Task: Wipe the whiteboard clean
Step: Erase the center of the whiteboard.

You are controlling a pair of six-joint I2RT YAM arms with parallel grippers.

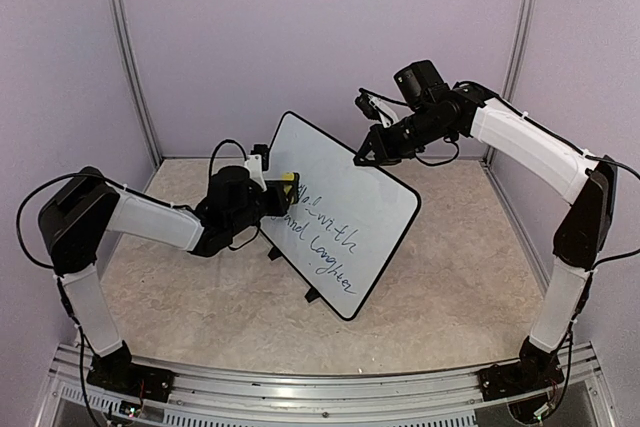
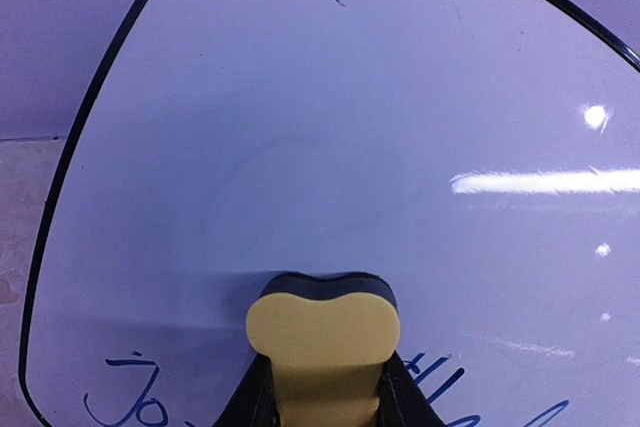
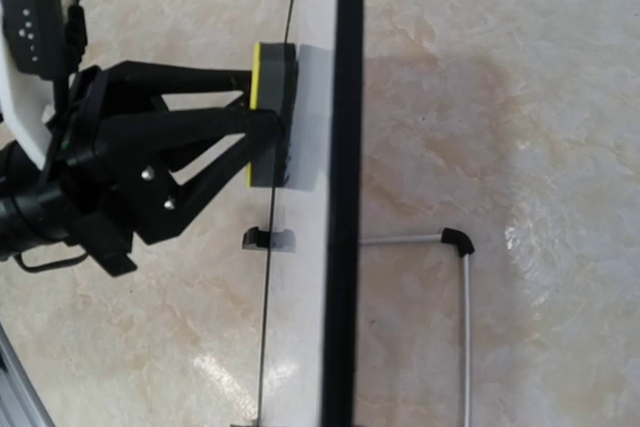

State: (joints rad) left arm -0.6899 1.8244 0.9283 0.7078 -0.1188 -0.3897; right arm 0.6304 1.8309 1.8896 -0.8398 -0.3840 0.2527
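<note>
The whiteboard [image 1: 372, 197] stands tilted on the table, with blue and black cursive writing [image 1: 327, 235] on its lower half and its upper half blank. My left gripper [image 1: 276, 190] is shut on a yellow eraser with a dark pad [image 2: 323, 330] and presses it flat on the board [image 2: 350, 117], just above the blue writing [image 2: 130, 387]. My right gripper [image 1: 364, 155] is closed on the board's top edge. The right wrist view looks down along the board's black frame [image 3: 346, 197]. It shows the eraser [image 3: 270, 112] against the face and the left gripper [image 3: 170, 147], but not its own fingers.
The floor is beige marble-patterned [image 1: 460, 287]. Purple walls with metal posts [image 1: 130, 57] close in the cell. A wire stand [image 3: 465, 327] props the board from behind, and a small black foot [image 3: 266, 239] sits at its base. A metal rail [image 1: 320, 387] runs along the near edge.
</note>
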